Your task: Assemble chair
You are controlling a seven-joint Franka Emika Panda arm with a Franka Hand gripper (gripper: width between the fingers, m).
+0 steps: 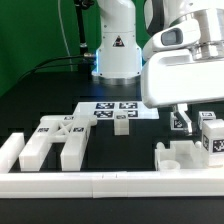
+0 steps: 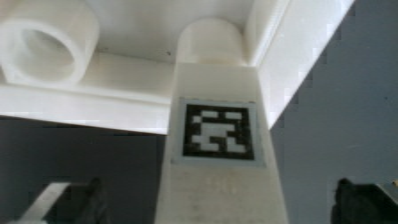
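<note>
The chair is in separate white tagged pieces. In the wrist view a long square leg (image 2: 217,130) with a tag runs between my fingers, its far end against a white piece with a round socket (image 2: 54,52). My gripper (image 2: 217,205) is open and straddles the leg, with a gap on each side. In the exterior view the gripper (image 1: 195,120) hangs at the right over the tagged leg (image 1: 212,138) and the low white piece (image 1: 176,155). The X-braced panel (image 1: 60,128), two legs (image 1: 30,150) (image 1: 72,150) and a small cube (image 1: 122,124) lie to the left.
The marker board (image 1: 118,108) lies in front of the robot base (image 1: 115,50). A long white border rail (image 1: 110,185) runs along the front edge. Another white piece (image 1: 10,148) sits at the far left.
</note>
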